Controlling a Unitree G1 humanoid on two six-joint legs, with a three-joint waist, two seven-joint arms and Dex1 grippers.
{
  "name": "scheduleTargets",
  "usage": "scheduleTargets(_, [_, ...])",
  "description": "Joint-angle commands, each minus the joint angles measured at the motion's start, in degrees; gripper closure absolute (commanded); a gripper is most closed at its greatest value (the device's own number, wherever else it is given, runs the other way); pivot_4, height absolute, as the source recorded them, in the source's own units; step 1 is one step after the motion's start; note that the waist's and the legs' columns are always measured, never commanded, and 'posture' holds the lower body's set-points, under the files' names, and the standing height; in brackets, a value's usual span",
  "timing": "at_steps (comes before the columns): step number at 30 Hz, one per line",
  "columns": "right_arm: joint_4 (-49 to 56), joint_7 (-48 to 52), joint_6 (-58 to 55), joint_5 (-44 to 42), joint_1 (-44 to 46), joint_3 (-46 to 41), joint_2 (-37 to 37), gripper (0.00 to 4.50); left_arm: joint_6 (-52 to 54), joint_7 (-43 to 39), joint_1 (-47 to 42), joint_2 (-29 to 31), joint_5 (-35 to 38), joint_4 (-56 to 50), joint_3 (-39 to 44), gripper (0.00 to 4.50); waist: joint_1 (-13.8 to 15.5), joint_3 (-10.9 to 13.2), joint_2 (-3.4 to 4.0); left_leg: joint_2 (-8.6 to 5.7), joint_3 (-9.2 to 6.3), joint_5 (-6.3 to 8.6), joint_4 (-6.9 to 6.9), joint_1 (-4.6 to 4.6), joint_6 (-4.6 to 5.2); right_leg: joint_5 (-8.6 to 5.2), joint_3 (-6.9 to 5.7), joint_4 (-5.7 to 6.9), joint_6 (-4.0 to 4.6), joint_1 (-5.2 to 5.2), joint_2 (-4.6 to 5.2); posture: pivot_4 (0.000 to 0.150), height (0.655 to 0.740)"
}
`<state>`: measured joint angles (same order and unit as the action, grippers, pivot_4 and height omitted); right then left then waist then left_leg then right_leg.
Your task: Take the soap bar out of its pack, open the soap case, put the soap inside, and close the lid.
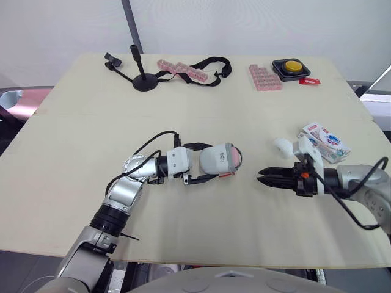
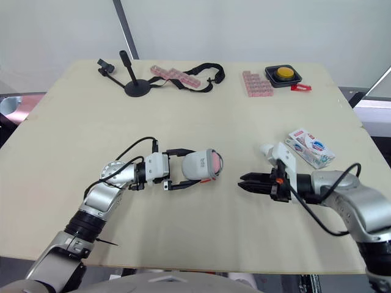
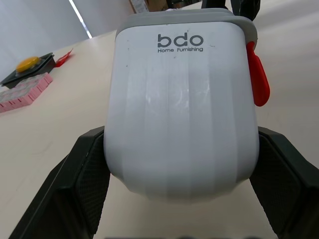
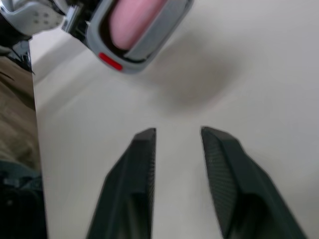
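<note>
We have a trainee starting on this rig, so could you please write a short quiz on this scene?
1. True or false: the left gripper is shut on the soap case.
2. What colour is the soap bar seen in the case? A pink, B blue, C green.
3. Fill in: the right gripper is ___ and holds nothing.
Key: 1 true; 2 A; 3 open.
</note>
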<state>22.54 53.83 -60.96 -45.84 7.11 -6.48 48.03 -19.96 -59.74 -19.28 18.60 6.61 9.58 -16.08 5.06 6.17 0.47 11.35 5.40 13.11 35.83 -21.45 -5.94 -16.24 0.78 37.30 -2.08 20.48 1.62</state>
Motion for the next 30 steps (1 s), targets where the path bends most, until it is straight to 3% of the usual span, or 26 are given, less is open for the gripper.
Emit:
scheduleTargets(1, [2.3,-5.4,-13.7,-9.9,3.4,-3.7,-0.5,1.65,-3.2,0.9,-0.4,-0.1,0.0,-0.2,0.2,1.06,0.3,0.0,0.02,0.0,0.0,0.0,0.0,0.0,0.0,0.0,0.0,0.0,0.0,0.0,0.0,0.15,0.74])
scheduleTargets(6, [-0.4,-17.3,-27.8,-21.0,10.1,-9.1,-10.7,0.04,-4.3,2.4,-1.6,-0.6,-0.8,0.5,0.0,1.06,0.3,0.0,0.03,0.02,0.01,0.0,0.0,0.0,0.0,0.0,0.02,0.03,0.0,0.0,-0.02,0.15,0.74])
scheduleTargets(9, [-1.6,-23.6,-31.1,-23.3,12.5,-11.8,-16.1,0.04,-4.1,2.4,-1.9,-0.8,-0.4,0.1,-0.3,1.06,0.7,0.0,0.11,0.0,0.03,-0.01,0.01,0.05,-0.01,0.0,0.04,0.06,0.01,0.01,0.02,0.15,0.74])
scheduleTargets(17, [-3.7,-33.7,-31.5,-26.9,14.8,-12.5,-21.6,0.04,-4.3,2.0,-1.9,-0.7,-0.3,-0.5,-0.8,1.06,2.2,-0.1,0.13,0.0,0.03,0.0,0.04,0.01,-0.01,0.0,0.02,0.2,0.0,0.25,-0.01,0.15,0.74])
scheduleTargets(30, [-7.1,-45.6,-31.2,-35.0,15.4,-10.2,-23.9,0.04,-3.9,1.6,-1.9,-1.1,-0.3,-1.2,-1.5,1.06,2.5,0.0,0.13,-0.01,0.04,0.0,0.02,-0.01,-0.02,0.0,0.01,0.19,0.0,0.29,0.0,0.15,0.74])
